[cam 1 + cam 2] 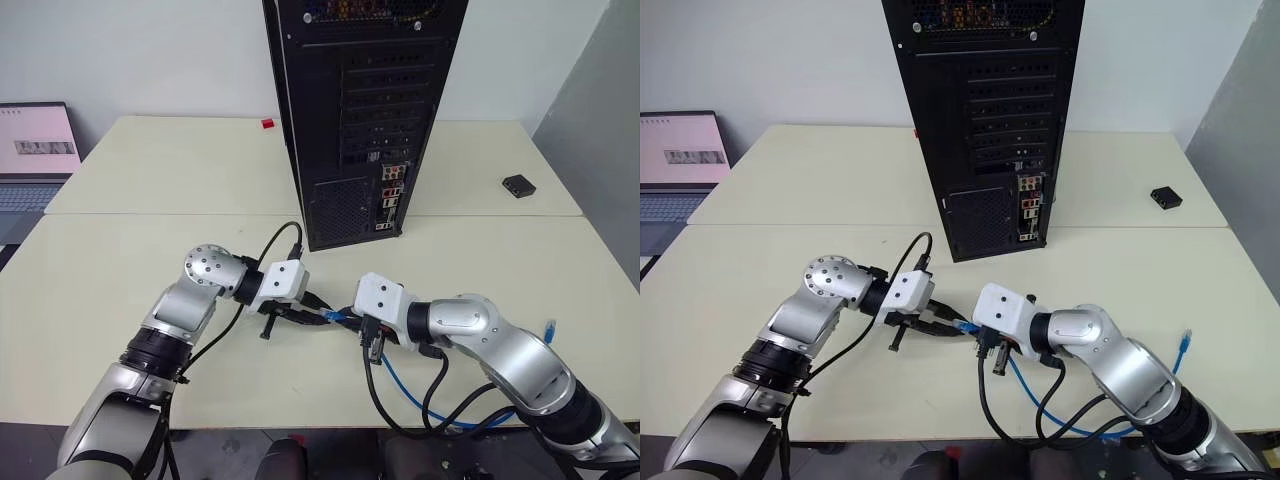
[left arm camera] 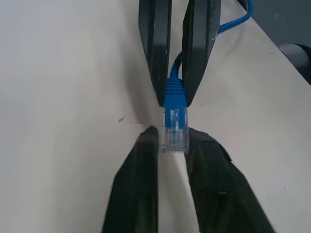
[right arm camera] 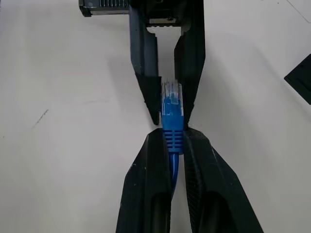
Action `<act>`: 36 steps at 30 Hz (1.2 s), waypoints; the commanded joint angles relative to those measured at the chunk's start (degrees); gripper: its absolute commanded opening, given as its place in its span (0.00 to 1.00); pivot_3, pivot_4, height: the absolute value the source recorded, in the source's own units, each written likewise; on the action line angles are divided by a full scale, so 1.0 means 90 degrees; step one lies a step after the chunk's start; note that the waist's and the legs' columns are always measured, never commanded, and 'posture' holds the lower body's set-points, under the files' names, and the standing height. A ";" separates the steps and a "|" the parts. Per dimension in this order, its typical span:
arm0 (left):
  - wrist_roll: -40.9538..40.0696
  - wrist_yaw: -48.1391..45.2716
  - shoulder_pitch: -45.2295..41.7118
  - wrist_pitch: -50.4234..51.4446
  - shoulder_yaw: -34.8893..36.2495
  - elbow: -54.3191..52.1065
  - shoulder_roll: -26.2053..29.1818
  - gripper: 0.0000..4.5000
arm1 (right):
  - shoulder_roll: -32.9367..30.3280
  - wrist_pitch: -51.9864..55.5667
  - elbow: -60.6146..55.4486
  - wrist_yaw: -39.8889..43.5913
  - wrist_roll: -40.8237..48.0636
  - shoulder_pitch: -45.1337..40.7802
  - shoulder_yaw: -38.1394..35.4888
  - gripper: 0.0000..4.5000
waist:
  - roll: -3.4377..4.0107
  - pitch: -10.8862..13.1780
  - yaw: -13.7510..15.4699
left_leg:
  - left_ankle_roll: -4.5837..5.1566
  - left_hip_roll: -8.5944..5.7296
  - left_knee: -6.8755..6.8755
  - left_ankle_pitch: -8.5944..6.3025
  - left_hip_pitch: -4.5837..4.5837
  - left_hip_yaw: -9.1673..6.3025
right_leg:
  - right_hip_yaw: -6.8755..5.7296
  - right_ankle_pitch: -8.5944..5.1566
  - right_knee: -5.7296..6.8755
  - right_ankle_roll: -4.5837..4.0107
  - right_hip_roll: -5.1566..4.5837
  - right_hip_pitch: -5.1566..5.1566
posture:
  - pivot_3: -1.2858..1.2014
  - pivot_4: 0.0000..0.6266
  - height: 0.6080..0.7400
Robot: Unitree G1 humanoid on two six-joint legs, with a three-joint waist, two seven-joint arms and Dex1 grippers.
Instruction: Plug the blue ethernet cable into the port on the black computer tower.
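blue ethernet cable (image 2: 174, 92) (clear plug) before black computer tower (image 1: 360, 110)

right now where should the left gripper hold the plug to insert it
On the clear plug tip's flat sides, coming head-on from opposite the right gripper, which is shut on the ribbed blue boot. The left gripper is closing there, though for insertion a grip further back would leave the tip free.

Both claws meet at the blue ethernet cable (image 1: 334, 316) plug.
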 commanded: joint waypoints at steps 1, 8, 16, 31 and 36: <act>0.0003 0.0037 -0.0056 -0.0117 0.0000 0.0001 -0.0035 0.06 | 0.0017 -0.0086 -0.0197 -0.0007 -0.0049 -0.0123 0.0038 0.02 | 0.0000 0.0000 0.0000 | 0.0000 0.0000 0.0000 0.0000 0.0000 0.0000 | -0.0001 0.0000 0.0000 0.0000 0.0000 0.0000 | 0.52 0.24 1.00; 0.0068 0.0060 -0.0038 -0.0291 -0.0013 0.0139 -0.0037 0.06 | 0.0023 -0.0070 -0.0082 -0.0014 -0.0118 -0.0214 0.0044 0.10 | 0.0000 0.0000 -0.0002 | 0.0000 0.0000 0.0000 0.0000 0.0000 -0.0001 | -0.0001 0.0000 0.0000 0.0000 0.0000 0.0000 | 0.52 0.24 1.00; 0.0052 0.0400 0.0071 -0.0990 0.0156 0.0333 -0.0198 0.06 | -0.0352 0.0300 -0.0485 0.0316 0.0551 0.0083 -0.0938 0.54 | 0.0000 0.0000 0.0022 | 0.0000 -0.0001 0.0001 0.0000 -0.0002 0.0000 | 0.0000 0.0000 -0.0001 0.0000 -0.0002 0.0000 | 0.52 0.24 1.00; 0.1252 0.2902 0.0294 -0.6418 0.0850 0.1126 -0.0572 0.06 | 0.1366 0.1552 0.0273 -0.0277 0.3099 0.0581 -0.3336 0.84 | -0.0002 -0.0002 0.0083 | 0.0000 0.0000 0.0001 0.0000 0.0004 0.0001 | 0.0004 0.0002 0.0003 -0.0001 -0.0004 0.0001 | 0.52 0.24 1.00; 0.1749 0.3670 0.0195 -0.7157 0.0868 0.1362 -0.0548 0.06 | 0.1613 0.1690 0.0768 -0.0451 0.3421 0.0347 -0.3432 0.84 | 0.0000 -0.0002 0.0121 | 0.0000 -0.0003 0.0002 0.0000 0.0002 0.0002 | 0.0004 0.0004 0.0002 0.0000 -0.0009 0.0003 | 0.52 0.24 1.00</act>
